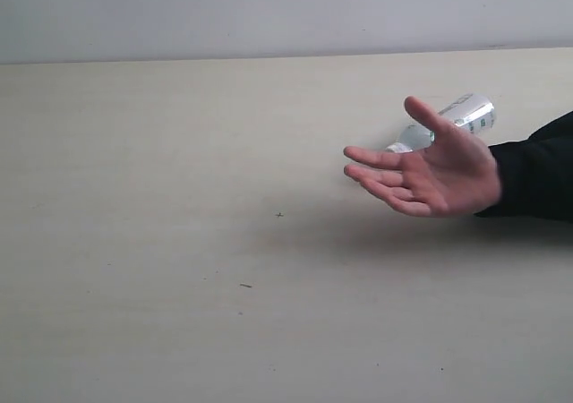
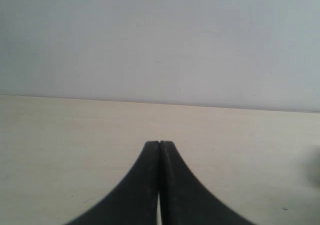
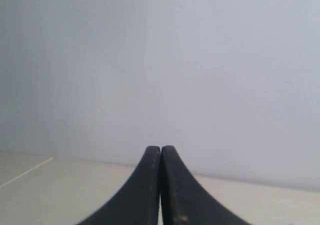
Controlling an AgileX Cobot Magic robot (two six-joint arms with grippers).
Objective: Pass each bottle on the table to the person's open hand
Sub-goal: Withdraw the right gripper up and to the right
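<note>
Clear plastic bottle (image 1: pixel 469 114), silver-white label: lies on your pale beige tabletop (image 1: pixel 179 197) behind the person's open, empty hand (image 1: pixel 439 175). Left gripper (image 2: pixel 159 144), right gripper (image 3: pixel 160 148): closed, empty.

A wide pale bench (image 1: pixel 179 242) lay open across its left, middle and near side, marked only by tiny dark specks. At the right, a person's open hand (image 1: pixel 430 175), palm turned upward, stood in the way, with a black sleeve (image 1: pixel 537 175) reaching in from the right edge. Just behind it a clear bottle (image 1: pixel 470 114) lay on its side, partly hidden by thumb and palm; its far side, toward the wall (image 1: pixel 269 13), was uncovered. In the wrist views the left gripper (image 2: pixel 159 144) and right gripper (image 3: pixel 160 147) — fingers pressed together — each faced bare bench running to the wall.
</note>
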